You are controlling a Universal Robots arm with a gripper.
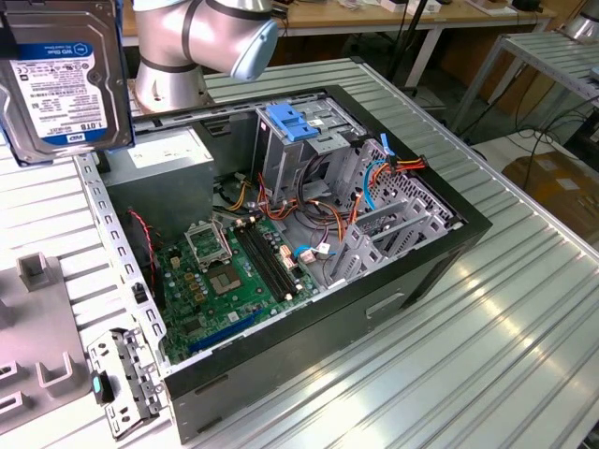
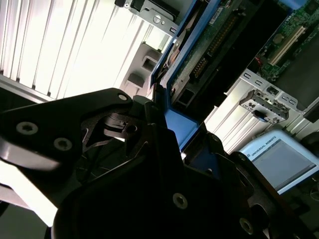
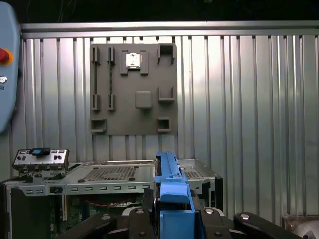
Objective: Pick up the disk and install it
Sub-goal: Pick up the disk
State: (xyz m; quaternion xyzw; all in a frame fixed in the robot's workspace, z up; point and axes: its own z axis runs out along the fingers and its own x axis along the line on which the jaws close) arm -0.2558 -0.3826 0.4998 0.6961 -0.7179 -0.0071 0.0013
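so the grey arm (image 1: 192, 37) holds the flat silver-metal disk (image 1: 65, 79) (white barcode label, blue band) up by the open black computer case (image 1: 412, 281), black end effector (image 3: 172, 211) clamped on its blue rails.

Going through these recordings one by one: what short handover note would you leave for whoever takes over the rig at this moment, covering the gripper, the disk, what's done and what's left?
Gripper: shut on the disk, clamped across its blue side rails in the first wrist view.
Disk: held in the air with its label towards the exterior camera, at the exterior view's upper left, beside the open computer case.
Drive cage: stands inside the case with a blue tab on top.
Done: the disk is picked up.
Left: installation, as the disk is not yet in the case.
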